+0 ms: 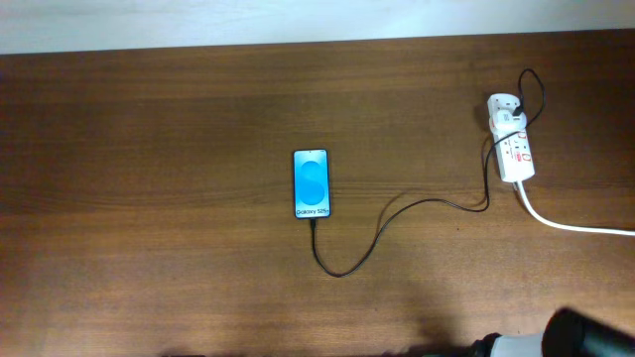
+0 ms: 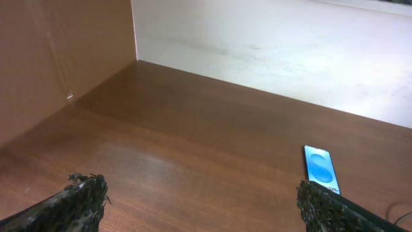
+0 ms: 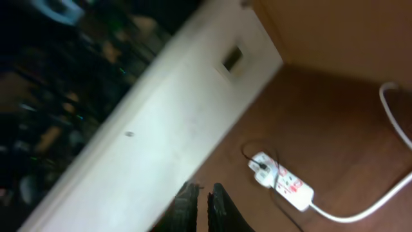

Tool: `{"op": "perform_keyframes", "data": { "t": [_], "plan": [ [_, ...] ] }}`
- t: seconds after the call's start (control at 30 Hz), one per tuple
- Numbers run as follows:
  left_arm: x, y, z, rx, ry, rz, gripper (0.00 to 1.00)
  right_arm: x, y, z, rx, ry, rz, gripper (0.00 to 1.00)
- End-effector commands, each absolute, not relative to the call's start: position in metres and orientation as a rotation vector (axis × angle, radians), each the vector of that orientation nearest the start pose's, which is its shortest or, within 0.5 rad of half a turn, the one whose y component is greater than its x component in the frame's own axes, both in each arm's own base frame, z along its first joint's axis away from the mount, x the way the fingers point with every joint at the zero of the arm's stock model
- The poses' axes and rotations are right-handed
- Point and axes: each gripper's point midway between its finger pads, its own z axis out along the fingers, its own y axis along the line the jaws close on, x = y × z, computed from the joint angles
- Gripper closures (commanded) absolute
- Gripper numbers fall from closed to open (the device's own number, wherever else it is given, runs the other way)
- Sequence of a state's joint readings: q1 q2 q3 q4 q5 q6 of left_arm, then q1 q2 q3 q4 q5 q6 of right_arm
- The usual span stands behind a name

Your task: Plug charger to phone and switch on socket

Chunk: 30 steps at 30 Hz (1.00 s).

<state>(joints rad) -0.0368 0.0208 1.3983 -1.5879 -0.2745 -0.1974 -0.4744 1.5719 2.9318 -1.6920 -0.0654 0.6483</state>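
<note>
The phone (image 1: pixel 311 184) lies flat mid-table with its blue screen lit. It also shows in the left wrist view (image 2: pixel 320 166). The thin black charger cable (image 1: pixel 349 266) meets the phone's bottom edge, loops right and runs up to the white socket (image 1: pixel 511 139) at the far right. My left gripper (image 2: pixel 203 201) is open and empty, raised over bare wood to the left of the phone. My right gripper (image 3: pixel 203 196) is shut and empty, raised and tilted, with the socket (image 3: pixel 283 182) below and beyond it. I cannot tell the socket's switch positions.
The socket's thick white cord (image 1: pixel 575 225) runs off the right edge and shows in the right wrist view (image 3: pixel 360 207). Part of my right arm (image 1: pixel 585 335) sits at the bottom right corner. A white wall (image 2: pixel 270 38) borders the table's far edge.
</note>
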Motion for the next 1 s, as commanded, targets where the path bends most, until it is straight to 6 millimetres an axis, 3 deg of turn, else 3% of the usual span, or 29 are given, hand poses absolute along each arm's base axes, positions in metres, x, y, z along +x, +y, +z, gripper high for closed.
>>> {"op": "perform_keyframes", "data": {
  "t": [0.0,0.13,0.27,0.37,0.47,0.67,0.8,0.83,0.9,0.97],
  "plan": [
    [-0.025,0.049,0.319,-0.347,1.733,0.102,0.01,0.200,-0.087,0.560,0.918,1.613,0.173,0.88],
    [-0.025,0.049,0.319,-0.356,1.729,0.109,0.01,0.158,-0.043,0.581,0.775,1.557,0.282,0.76],
    [-0.025,0.049,0.320,-0.356,1.728,0.109,0.01,0.122,0.002,0.595,0.678,1.494,0.455,0.76],
    [-0.025,0.049,0.320,-0.356,1.728,0.109,0.01,0.113,0.010,0.608,0.776,1.387,0.619,0.76],
    [-0.025,0.049,0.320,-0.356,1.725,0.108,0.01,0.116,0.015,0.627,0.702,1.350,0.650,0.76],
    [-0.027,0.047,0.320,-0.398,1.717,0.144,0.01,0.118,0.022,0.609,0.725,1.426,0.687,0.76],
    [-0.030,0.044,0.308,-0.410,1.768,0.155,0.01,0.113,0.028,0.607,0.694,1.436,0.714,0.76],
    [-0.027,0.039,0.313,-0.396,1.750,0.119,0.01,0.112,0.030,0.606,0.678,1.441,0.729,0.76],
    [-0.014,0.038,0.350,-0.424,1.587,0.044,0.01,0.107,0.038,0.606,0.607,1.460,0.759,0.75],
    [0.013,0.040,0.368,-0.423,1.510,0.030,0.01,0.100,0.044,0.604,0.497,1.469,0.763,0.71]
  ]
}}
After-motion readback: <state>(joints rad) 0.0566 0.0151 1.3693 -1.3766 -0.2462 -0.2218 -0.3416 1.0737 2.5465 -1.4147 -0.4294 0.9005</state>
